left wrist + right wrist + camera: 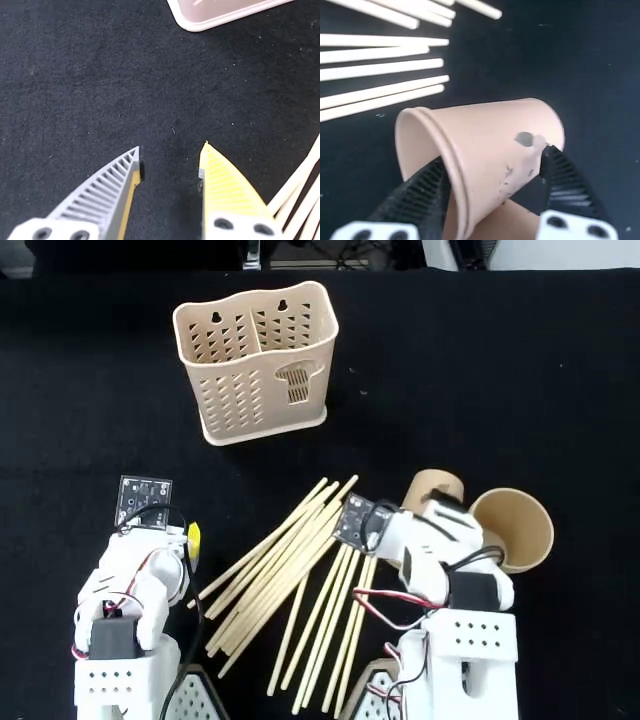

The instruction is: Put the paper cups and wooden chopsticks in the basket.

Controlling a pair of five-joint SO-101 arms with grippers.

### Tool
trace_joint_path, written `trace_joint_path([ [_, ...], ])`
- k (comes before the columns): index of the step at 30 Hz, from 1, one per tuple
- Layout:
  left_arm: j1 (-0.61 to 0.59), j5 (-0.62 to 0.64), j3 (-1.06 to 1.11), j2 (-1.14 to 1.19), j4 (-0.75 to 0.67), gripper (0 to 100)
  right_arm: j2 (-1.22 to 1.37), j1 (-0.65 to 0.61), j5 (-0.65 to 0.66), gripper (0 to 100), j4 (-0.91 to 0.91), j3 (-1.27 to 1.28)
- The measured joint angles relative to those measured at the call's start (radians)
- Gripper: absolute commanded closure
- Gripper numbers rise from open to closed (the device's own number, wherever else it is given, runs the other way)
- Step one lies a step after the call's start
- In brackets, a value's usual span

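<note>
Overhead, the basket (255,360) stands upright at the far side of the table (560,380), its two compartments open to the top. The chopsticks (290,575) lie loose in a fan near the middle, between the two arms and well apart from the basket. The left arm (130,590) sits at the near left, its yellow finger (193,536) just beside the chopsticks' left ends. The right arm (440,560) sits at the near right, reaching over a cup (432,487) that lies tilted just beside the chopsticks' far ends. A second cup (515,528) stands upright close to the first one, its mouth turned toward the camera.

Next, in the left wrist view, the left gripper (170,152) hangs over bare black cloth with its grey and yellow fingers spread apart and nothing between them. A corner of the basket's base (225,15) shows beyond it, and a few chopsticks (300,192) run past the yellow finger.

Last, in the right wrist view, the right gripper (492,159) is part open around the cup (485,135), one black finger at each side of its wall. The cup lies crosswise between them, and its mouth shows a doubled rim. Chopsticks (380,70) lie on the cloth beyond the cup.
</note>
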Motion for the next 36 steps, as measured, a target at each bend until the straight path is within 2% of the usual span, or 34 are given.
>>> trace_joint_path([
  [4, 0.000, 0.000, 0.000, 0.000, 0.000, 80, 0.000, -0.002, 0.000, 99.4, -0.037, 0.000],
  [6, 0.000, 0.000, 0.000, 0.000, 0.000, 80, -0.005, -0.002, 0.000, 96.3, -0.061, -0.002],
  [14, 0.000, 0.000, 0.000, 0.000, 0.000, 80, -0.014, -0.015, -0.009, 98.7, -0.103, -0.034],
  [17, 0.000, 0.000, 0.000, 0.000, 0.000, 80, 0.000, -0.052, -0.115, 98.7, -0.097, -0.091],
  [20, 0.000, 0.000, 0.000, 0.000, 0.000, 80, 0.000, -0.101, -0.281, 98.7, -0.095, -0.176],
  [26, 0.000, 0.000, 0.000, 0.000, 0.000, 80, 0.000, -0.110, -0.549, 98.7, -0.091, -0.390],
  [31, 0.000, 0.000, 0.000, 0.000, 0.000, 80, 0.000, -0.068, -0.738, 98.7, -0.006, -0.540],
  [36, 0.000, 0.000, 0.000, 0.000, 0.000, 80, 0.000, 0.061, -0.842, 98.7, 0.081, -0.677],
])
